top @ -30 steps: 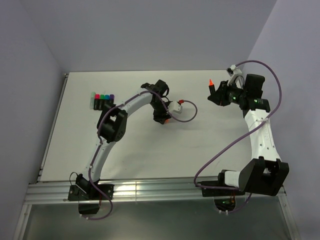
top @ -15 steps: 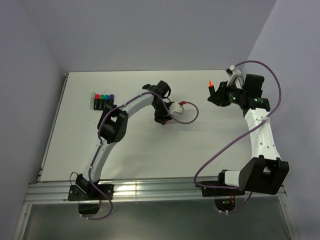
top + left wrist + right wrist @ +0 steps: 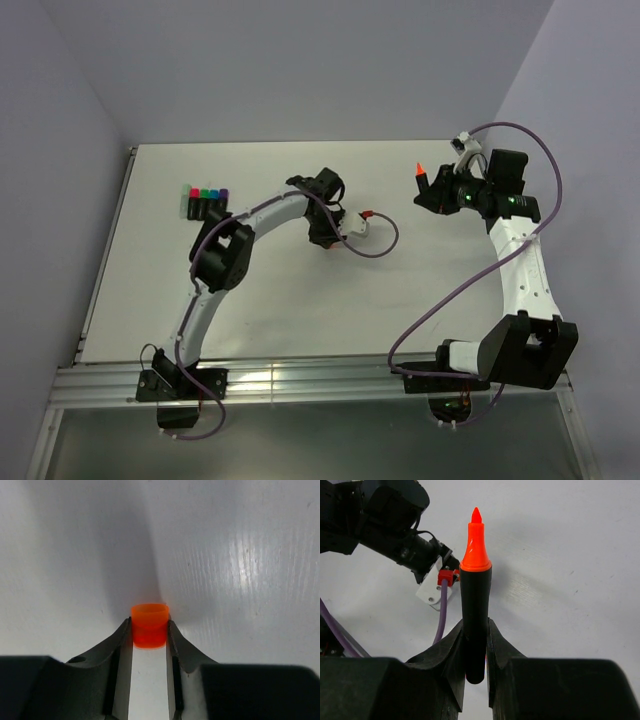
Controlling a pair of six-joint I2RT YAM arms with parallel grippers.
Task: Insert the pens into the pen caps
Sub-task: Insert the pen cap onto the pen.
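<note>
The left tool (image 3: 149, 632) has pinched the orange cap (image 3: 149, 617), readying it for the orange pen (image 3: 476, 587) clamped in the right tool (image 3: 476, 630).

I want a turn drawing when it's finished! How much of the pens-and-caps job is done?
Done: nothing I can be sure of. The four other pens sit in a row at the far left, too small to tell if they are capped. In hand: the right gripper holds the orange pen, tip bare, and the left gripper pinches the orange cap. Left: bring those two together and push the pen in.
</note>
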